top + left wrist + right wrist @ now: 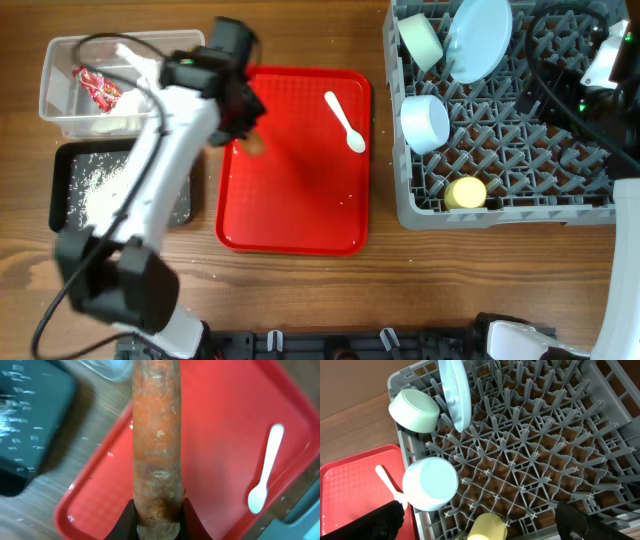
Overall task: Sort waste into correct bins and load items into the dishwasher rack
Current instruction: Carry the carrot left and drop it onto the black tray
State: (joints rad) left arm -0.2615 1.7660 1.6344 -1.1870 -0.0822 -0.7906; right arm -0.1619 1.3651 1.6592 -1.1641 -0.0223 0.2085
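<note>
The left claw (157,516) is clamped on the blunt end of the carrot (156,435), one dark finger on each side. The carrot is a long, straight cylinder with rough, dull orange skin, pale flecks and brownish scars, and it sticks straight out from the claw. It hangs above the left rim of the red tray (300,195), a flat, glossy plastic rectangle with rounded corners lying on the wood-grain counter (300,300).

A white plastic spoon (346,122) lies slantwise on the tray's upper right part.

Left of the tray sits the clear tub (55,60), holding a crinkled red wrapper (98,88). The shallow black tray (60,155) just below it is strewn with white rice (95,180) grains.

The right claw (480,510) is spread wide over the rack (540,150), a grey plastic crate with a lattice floor and pointed pegs. In the rack, the round plate (478,38) stands on edge. The smooth green bowl (421,40) and blue bowl (425,122) lie tipped along the left side. The yellow cup (465,192) is at the near wall.
</note>
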